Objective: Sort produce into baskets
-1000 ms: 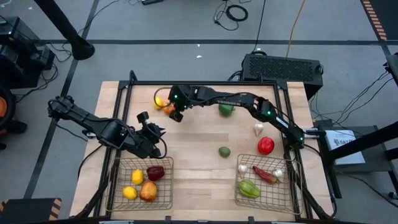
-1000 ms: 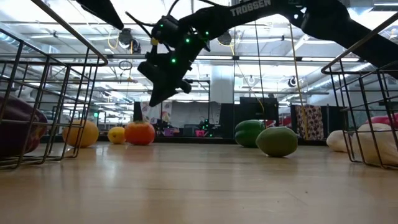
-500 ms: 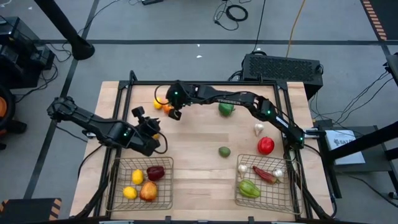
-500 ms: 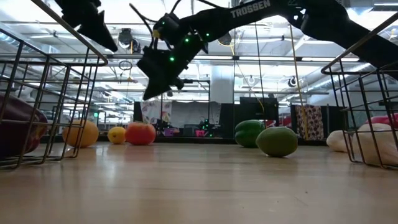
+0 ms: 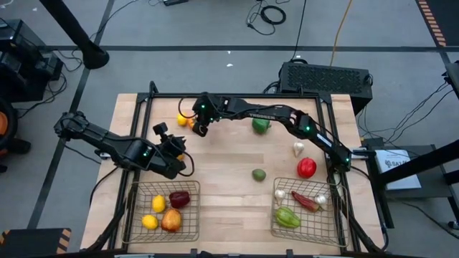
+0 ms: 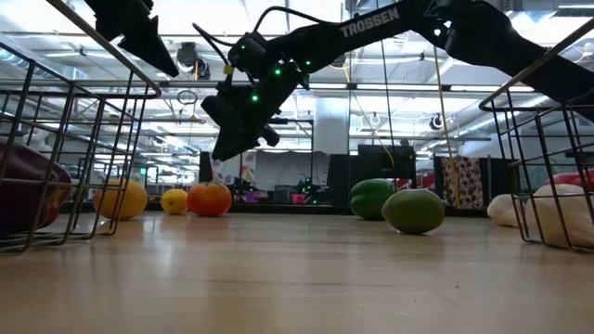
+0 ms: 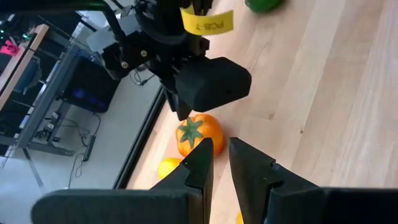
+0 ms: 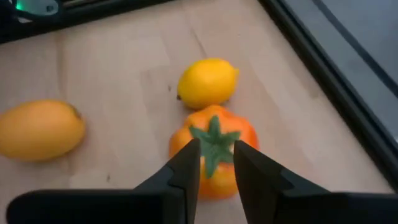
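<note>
Pale wood tabletop (image 5: 229,190) under both arms, and your right hand (image 8: 216,163) hangs above the orange (image 8: 214,149) with the green star stem, fingers slightly parted and gripping nothing, at the far left part of the tabletop. Just beside the orange sits a lemon (image 8: 207,82), with another yellow fruit (image 8: 38,129) nearby. Your left hand (image 7: 221,158) hovers just beyond the left basket (image 5: 163,211), fingers nearly together and empty. The right basket (image 5: 308,208) holds garlic, a chili and a green pepper; a red apple (image 5: 306,168) lies just beyond it.
</note>
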Motion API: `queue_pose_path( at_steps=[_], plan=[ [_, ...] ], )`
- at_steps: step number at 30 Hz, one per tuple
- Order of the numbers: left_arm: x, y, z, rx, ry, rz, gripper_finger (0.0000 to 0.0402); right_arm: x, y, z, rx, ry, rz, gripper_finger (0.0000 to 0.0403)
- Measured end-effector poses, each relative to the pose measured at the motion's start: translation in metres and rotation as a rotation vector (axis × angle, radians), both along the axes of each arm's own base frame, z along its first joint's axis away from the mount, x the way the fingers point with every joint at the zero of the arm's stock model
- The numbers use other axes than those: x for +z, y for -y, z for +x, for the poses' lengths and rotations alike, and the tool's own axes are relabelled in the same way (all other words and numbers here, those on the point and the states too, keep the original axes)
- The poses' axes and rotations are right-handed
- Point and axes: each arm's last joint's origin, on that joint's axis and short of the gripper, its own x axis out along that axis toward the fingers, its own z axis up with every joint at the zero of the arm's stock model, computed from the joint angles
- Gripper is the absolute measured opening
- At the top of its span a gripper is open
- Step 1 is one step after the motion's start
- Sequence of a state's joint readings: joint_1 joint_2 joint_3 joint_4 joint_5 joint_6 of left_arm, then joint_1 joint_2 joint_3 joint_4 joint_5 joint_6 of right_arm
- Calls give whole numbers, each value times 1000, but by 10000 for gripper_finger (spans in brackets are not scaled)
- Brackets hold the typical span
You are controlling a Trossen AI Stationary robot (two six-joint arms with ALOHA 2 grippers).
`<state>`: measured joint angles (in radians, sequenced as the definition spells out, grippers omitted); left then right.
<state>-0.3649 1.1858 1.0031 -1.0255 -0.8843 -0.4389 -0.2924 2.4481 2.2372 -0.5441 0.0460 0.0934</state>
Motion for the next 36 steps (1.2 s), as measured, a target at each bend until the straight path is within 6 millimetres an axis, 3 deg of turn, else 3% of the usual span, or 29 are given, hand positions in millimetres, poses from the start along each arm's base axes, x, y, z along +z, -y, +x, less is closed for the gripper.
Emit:
queue_pose_path(
  at_steps=[13, 26, 36],
  plan=[
    [1, 2, 2, -16, 12, -25, 61, -23, 5, 14, 7, 68, -32, 89],
    [0, 2, 2, -24, 5, -44, 61, -47, 8, 15, 9, 3, -26, 89],
    [0, 3, 2, -29, 6, -63, 61, -46, -11, 14, 24, -58, 9, 89]
  ],
)
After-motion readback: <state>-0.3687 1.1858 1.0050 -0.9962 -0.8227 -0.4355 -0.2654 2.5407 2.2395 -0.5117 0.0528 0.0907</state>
